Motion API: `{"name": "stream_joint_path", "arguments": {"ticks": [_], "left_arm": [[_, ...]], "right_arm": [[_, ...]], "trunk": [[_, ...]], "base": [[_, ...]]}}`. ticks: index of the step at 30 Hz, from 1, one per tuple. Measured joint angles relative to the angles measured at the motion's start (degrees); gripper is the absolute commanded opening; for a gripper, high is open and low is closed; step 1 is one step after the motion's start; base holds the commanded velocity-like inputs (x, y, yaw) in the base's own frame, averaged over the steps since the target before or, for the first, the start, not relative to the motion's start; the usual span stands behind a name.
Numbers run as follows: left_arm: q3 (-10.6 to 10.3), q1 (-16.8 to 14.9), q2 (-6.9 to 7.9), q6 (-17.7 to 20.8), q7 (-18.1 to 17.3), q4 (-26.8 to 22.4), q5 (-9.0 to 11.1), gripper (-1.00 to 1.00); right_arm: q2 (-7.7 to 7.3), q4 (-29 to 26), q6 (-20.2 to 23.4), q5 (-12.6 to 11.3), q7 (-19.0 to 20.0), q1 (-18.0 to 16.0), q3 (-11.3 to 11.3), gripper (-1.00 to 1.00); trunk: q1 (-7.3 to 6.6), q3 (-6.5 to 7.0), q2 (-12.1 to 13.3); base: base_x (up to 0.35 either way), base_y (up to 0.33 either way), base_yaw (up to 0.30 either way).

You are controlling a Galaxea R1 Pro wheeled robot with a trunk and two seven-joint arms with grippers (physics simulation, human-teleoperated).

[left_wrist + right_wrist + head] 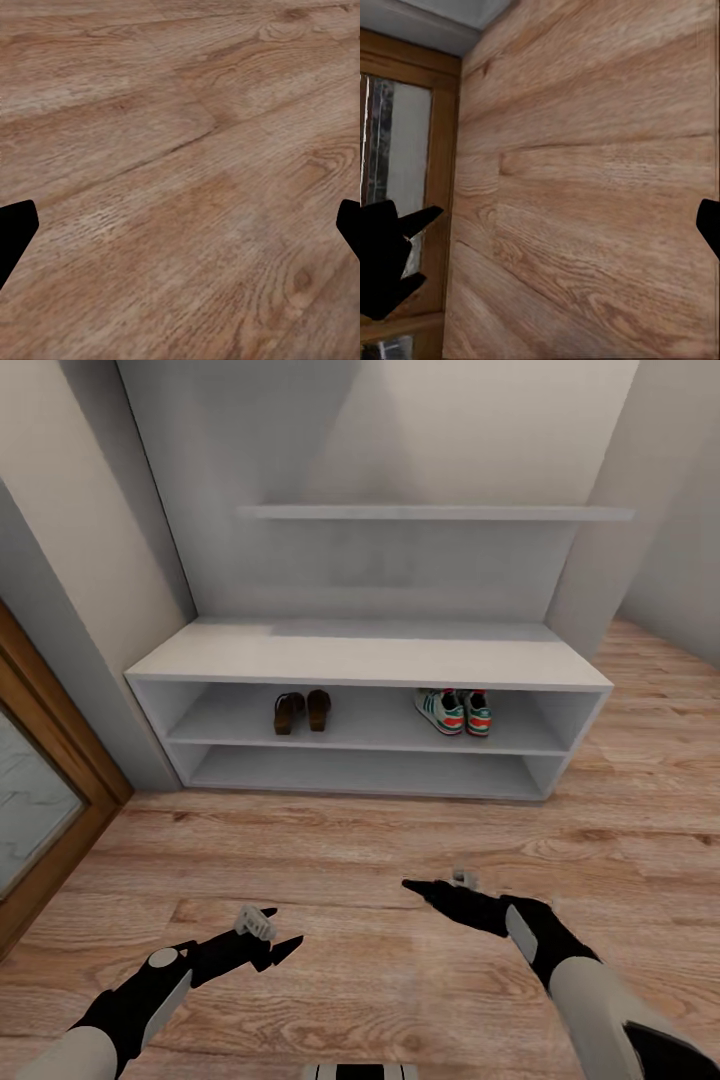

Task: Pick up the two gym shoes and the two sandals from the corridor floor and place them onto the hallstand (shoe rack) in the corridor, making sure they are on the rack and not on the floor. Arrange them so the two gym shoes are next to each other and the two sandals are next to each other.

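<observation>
The two dark brown sandals (297, 712) stand side by side on the left of the hallstand's (365, 657) upper open shelf. The two gym shoes (455, 711), white with green stripes and red-orange heels, sit together on the right of the same shelf. My left gripper (275, 935) hovers low over the wood floor (330, 850), well in front of the rack, open and empty, as the left wrist view (180, 229) confirms. My right gripper (435, 885) is a little nearer the rack, pointing left, also open and empty (547, 244).
A white floating shelf (430, 513) hangs on the wall above the rack. A wooden door frame with a glass panel (40, 780) (405, 150) is close on the left. The corridor continues to the right of the rack.
</observation>
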Motion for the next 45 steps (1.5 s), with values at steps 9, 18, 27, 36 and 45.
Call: {"name": "stream_joint_path", "arguments": {"ticks": [9, 18, 27, 36, 45], "left_arm": [[0.0, 0.0, -0.03, 0.0, 0.1, 0.0, 0.0, 1.00], [-0.1, 0.0, -0.11, 0.0, 0.1, 0.0, 0.1, 1.00], [0.0, 0.0, -0.12, 0.0, 0.1, 0.0, 0.0, 1.00], [0.0, 0.0, -0.13, 0.0, 0.1, 0.0, 0.1, 1.00], [0.0, 0.0, -0.13, 0.0, 0.1, 0.0, 0.1, 1.00]], "right_arm": [[-0.22, 15.6, -18.6, 0.2, 0.2, 0.0, -0.1, 1.00], [-0.14, 16.5, -19.1, 0.2, 0.0, 0.0, 0.1, 1.00], [-0.13, 16.5, -19.1, 0.2, -0.1, 0.1, 0.1, 1.00], [-0.13, 16.6, -19.0, 0.2, -0.1, 0.2, 0.1, 1.00], [-0.13, 16.6, -19.0, 0.2, -0.1, 0.2, 0.1, 1.00]], "trunk": [[0.00, 0.00, 0.0], [0.00, 0.00, 0.0], [0.00, 0.00, 0.0], [0.00, 0.00, 0.0], [0.00, 0.00, 0.0]], "base": [[0.000, 0.000, 0.000], [0.000, 0.000, 0.000], [0.000, 0.000, 0.000], [0.000, 0.000, 0.000], [0.000, 0.000, 0.000]]}}
